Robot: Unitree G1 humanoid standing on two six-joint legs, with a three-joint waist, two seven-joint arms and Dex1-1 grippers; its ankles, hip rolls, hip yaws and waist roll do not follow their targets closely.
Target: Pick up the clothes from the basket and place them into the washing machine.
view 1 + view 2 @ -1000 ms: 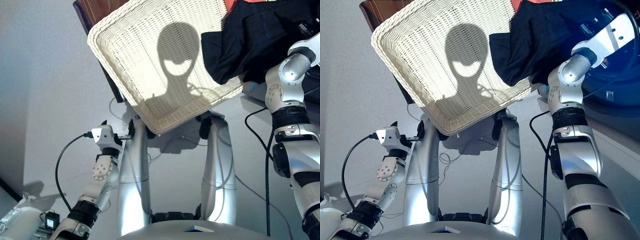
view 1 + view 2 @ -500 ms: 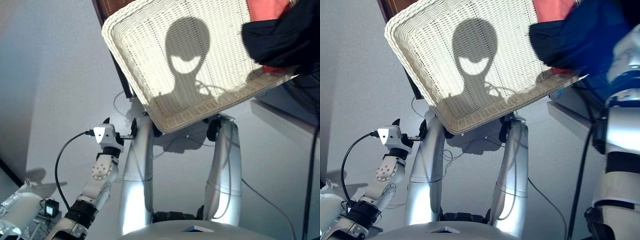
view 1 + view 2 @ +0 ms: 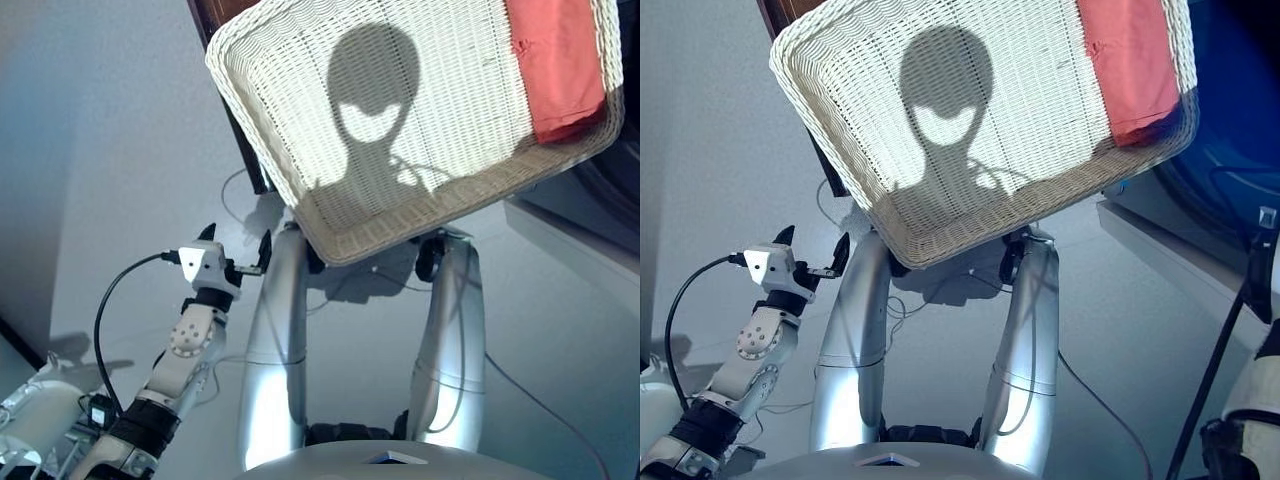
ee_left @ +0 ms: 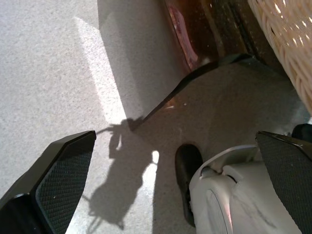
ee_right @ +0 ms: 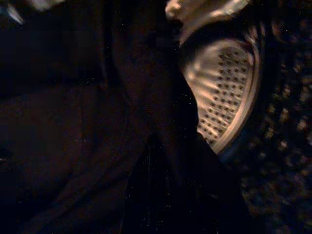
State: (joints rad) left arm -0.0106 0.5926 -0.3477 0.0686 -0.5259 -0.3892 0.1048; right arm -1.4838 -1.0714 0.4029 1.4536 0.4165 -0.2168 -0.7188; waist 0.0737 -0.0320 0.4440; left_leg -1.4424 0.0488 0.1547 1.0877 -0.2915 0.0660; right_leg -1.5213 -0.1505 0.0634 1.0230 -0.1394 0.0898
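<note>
— Down at the left end effector (image 3: 238, 240), what do you see?
— Two black fingers spread wide apart with nothing between them, hanging low beside the robot and over the pale grey floor (image 4: 58, 63). Its wrist view shows a thin black cable (image 4: 195, 78) on that floor and the foot of a dark brown wooden stand (image 4: 195, 34), with a strip of woven wicker just beside it.

— And the right end effector?
— Neither head view shows it. Its own wrist view is filled by dark, nearly black cloth (image 5: 97, 156); the fingers are hidden behind it, so I cannot tell whether they grip it. Past the cloth sits a perforated shiny metal drum (image 5: 222, 92), the inside of the dark washing machine.

— Where is the basket?
— The shallow cream-white wicker tray basket (image 3: 300, 190) rests ahead of the robot, above the left end effector and well apart from it. One coral red folded garment (image 3: 560, 60) lies against its right-hand rim. That is the only garment inside.

— So how many clothes can you count?
— Two: the coral one, seen only from the head, and the dark one, seen only from the right wrist. One basket, one drum.
</note>
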